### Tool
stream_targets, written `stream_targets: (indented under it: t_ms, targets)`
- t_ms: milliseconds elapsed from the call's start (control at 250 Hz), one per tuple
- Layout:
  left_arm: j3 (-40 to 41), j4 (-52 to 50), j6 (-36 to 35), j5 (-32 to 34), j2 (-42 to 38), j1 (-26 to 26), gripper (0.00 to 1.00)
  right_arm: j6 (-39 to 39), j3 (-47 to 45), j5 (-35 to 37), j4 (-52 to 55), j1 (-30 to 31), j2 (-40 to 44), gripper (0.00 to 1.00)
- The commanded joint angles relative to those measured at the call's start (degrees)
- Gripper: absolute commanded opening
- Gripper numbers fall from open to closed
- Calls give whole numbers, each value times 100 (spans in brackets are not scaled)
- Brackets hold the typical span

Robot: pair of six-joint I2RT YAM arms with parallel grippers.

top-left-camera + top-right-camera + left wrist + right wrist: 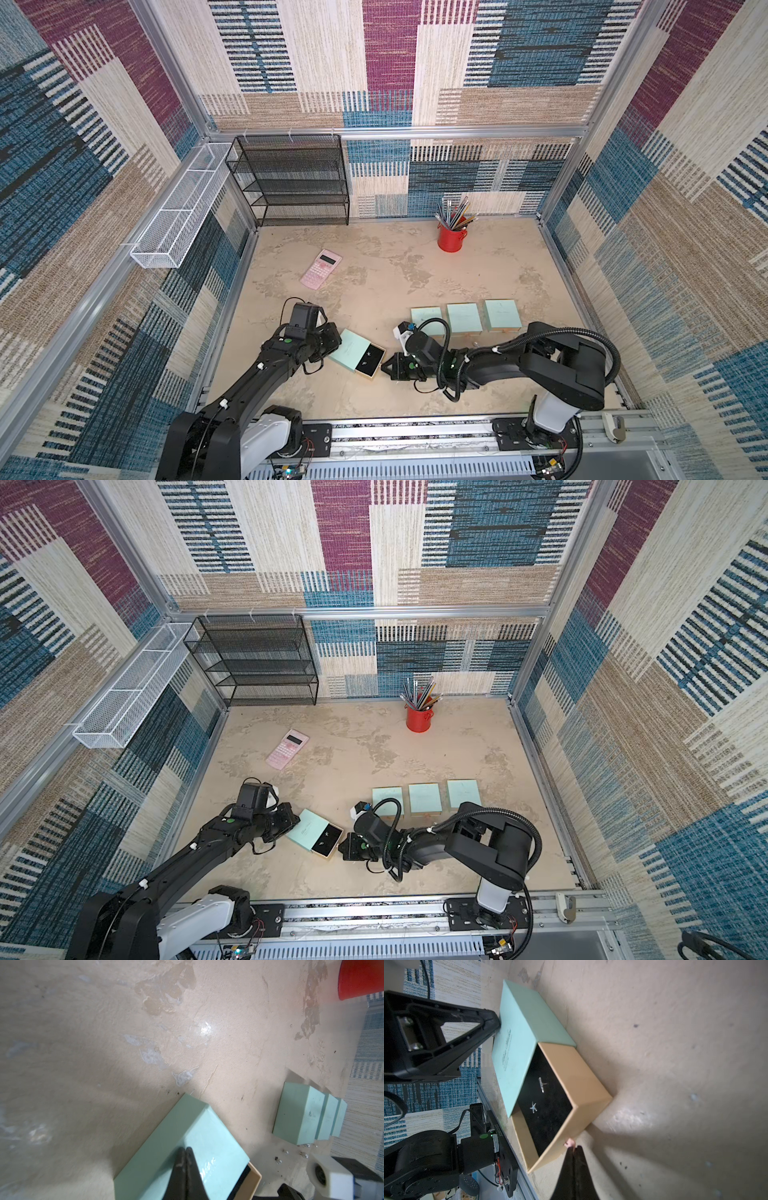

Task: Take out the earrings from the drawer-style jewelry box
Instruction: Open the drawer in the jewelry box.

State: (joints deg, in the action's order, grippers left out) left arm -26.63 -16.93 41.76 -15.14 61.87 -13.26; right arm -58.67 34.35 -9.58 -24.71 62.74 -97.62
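The jewelry box lies between my arms, a mint-green sleeve with its tan drawer slid partway out. Two silvery earrings rest on the drawer's black lining and show in both top views. My left gripper is shut, its tips resting on the sleeve. My right gripper is shut on the small pink pull tab at the drawer's front. Several tiny silvery specks lie on the table by the other boxes.
Three closed mint-green boxes stand in a row behind my right arm. Farther back are a red cup of pencils and a pink calculator. A black mesh shelf and a white mesh basket line the walls.
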Motion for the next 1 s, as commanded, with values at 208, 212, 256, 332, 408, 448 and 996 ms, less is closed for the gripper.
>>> stream_targets:
  t_ms: [208, 212, 256, 332, 408, 448, 996]
  targets:
    - [-20, -288, -140, 164, 6, 1, 0, -73, -73, 297, -35, 54, 187, 4]
    - [-27, -291, -141, 162, 3, 0, 0, -73, -75, 307, -34, 54, 193, 5]
    - [-44, -317, -141, 199, -33, -2, 0, -95, -119, 362, -22, 54, 281, 10]
    - [-66, -366, -129, 274, -64, -2, 0, -83, -157, 388, -9, 56, 351, 15]
    - [-79, -349, -103, 242, -52, -2, 0, -83, -176, 393, -4, 69, 415, 18]
    - [-89, -334, -85, 207, -52, -2, 0, -85, -212, 412, -2, 71, 489, 18]
    - [-1189, -1589, -439, -770, -1205, 75, 0, 1491, 960, -168, 1551, -393, 1399, 29]
